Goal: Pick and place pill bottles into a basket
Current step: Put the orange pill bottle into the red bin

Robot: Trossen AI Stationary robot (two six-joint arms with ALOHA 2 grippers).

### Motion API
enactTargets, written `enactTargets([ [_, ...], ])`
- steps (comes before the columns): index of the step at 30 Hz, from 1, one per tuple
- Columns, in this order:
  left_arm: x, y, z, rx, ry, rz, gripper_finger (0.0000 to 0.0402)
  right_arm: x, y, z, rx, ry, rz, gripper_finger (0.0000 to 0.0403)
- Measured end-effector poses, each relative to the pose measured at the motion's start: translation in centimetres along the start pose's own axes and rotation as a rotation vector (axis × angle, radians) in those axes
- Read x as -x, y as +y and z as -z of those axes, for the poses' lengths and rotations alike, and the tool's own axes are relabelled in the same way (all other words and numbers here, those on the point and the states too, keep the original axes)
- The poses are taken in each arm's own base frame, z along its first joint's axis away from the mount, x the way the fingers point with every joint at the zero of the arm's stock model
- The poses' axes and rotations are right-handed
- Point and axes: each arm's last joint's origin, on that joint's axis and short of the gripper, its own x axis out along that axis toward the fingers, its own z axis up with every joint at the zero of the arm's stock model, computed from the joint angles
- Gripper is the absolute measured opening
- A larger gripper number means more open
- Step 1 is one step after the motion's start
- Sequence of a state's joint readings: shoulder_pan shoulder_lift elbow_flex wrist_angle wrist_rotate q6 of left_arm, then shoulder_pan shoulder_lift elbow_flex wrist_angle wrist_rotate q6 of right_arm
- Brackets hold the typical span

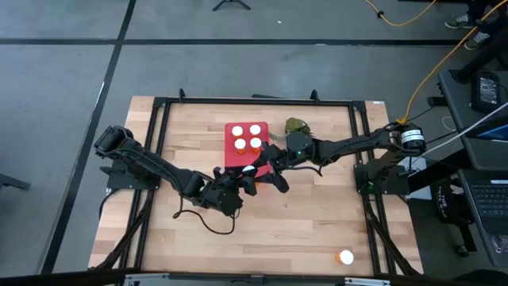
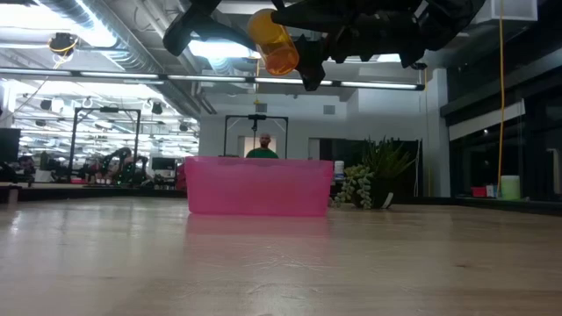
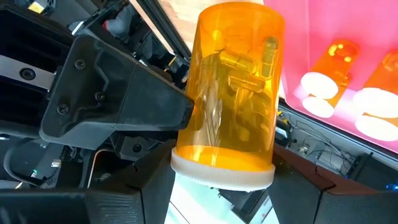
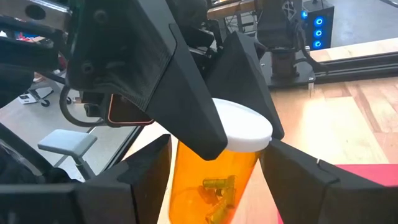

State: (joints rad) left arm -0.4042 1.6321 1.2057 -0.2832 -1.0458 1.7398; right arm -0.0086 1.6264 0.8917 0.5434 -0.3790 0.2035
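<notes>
Both arms meet mid-desk, just off the 6 o'clock edge of the basket (image 1: 247, 140). One pill bottle (image 2: 273, 41) is held up in the air between them, well clear of the desk (image 1: 302, 230).

- Left gripper (image 3: 214, 186): fingers grasp the bottle at the cap end.
- Right gripper (image 4: 214, 180): fingers close around the same bottle's body, below its white cap. Looks like a handover; can't say which arm carries the load.
- Likely reason for the height: the bottle has to clear the basket wall before going in. It hangs tilted, not upright.
- Basket: red-pink plastic, rectangular, rounded corners; the low view shows a slightly translucent wall. Four bottles (image 1: 247, 137) stand upright inside, white caps up in a two-by-two block, leaving about half the floor bare.
- One more bottle (image 1: 345, 257) sits alone at about 5 o'clock on the desk, well apart from the basket.
- Bottle material: smooth orange translucent plastic, cylindrical, flat round white cap. Probably slick under hard fingers, hence the two-sided grip.
- Small green plant (image 1: 297, 125) just beside the basket at its 3 o'clock. Desk is pale wood planks.

My read: five of six bottles handled, this one mid-transfer.
</notes>
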Motion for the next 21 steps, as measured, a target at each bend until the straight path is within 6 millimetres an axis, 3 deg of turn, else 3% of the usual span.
enactTargets([
  [11, 0.00, -0.02, 0.01, 0.032, 0.002, 0.003, 0.0214, 0.00, 0.00, 0.01, 0.006, 0.001, -0.001, 0.0241],
  [21, 0.01, -0.05, 0.00, 0.041, 0.001, 0.005, 0.0214, 0.00, 0.02, 0.03, 0.006, 0.003, -0.006, 0.0192],
])
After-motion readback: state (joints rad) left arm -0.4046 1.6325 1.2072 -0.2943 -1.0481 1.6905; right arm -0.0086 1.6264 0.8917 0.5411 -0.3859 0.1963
